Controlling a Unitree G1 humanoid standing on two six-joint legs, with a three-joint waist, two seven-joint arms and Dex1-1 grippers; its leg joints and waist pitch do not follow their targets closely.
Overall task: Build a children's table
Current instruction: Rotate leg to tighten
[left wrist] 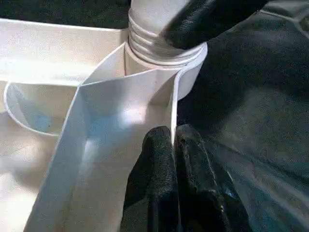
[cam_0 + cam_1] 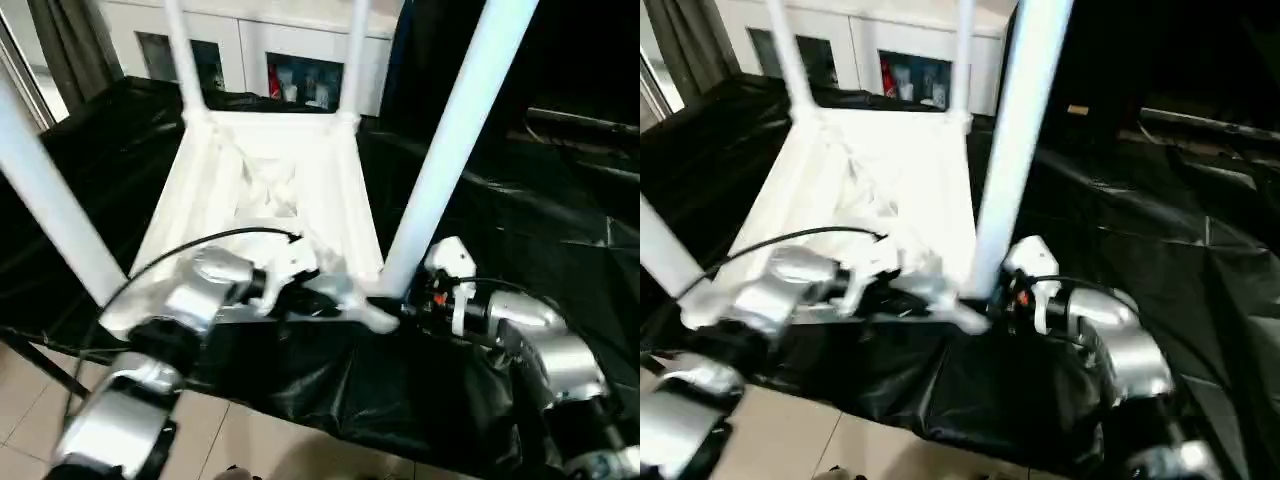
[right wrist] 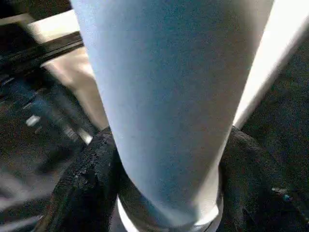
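Four smooth tapered legs (image 2: 455, 140) rise from ribbed top (image 2: 265, 190) on black-draped bench (image 2: 520, 250); left gripper (image 1: 174, 159) pinches rim, right gripper (image 3: 166, 183) clasps near-right leg

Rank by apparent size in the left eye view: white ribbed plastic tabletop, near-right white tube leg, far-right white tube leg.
1. White ribbed plastic tabletop.
2. Near-right white tube leg, inflated by closeness to the camera.
3. Far-right white tube leg, farther off and cropped.

My forearms are silver, and both my left end effector (image 1: 174, 179) and right end effector (image 3: 164, 193) have black fingers. The table top (image 2: 270, 190) is plain white, ribbed in the same white. All four legs are white, including the near right leg (image 2: 450, 150). The counter (image 2: 560, 250) wears glossy black sheeting. Behind stands a white cabinet (image 2: 250, 40). The floor (image 2: 250, 440) is pale beige tile.
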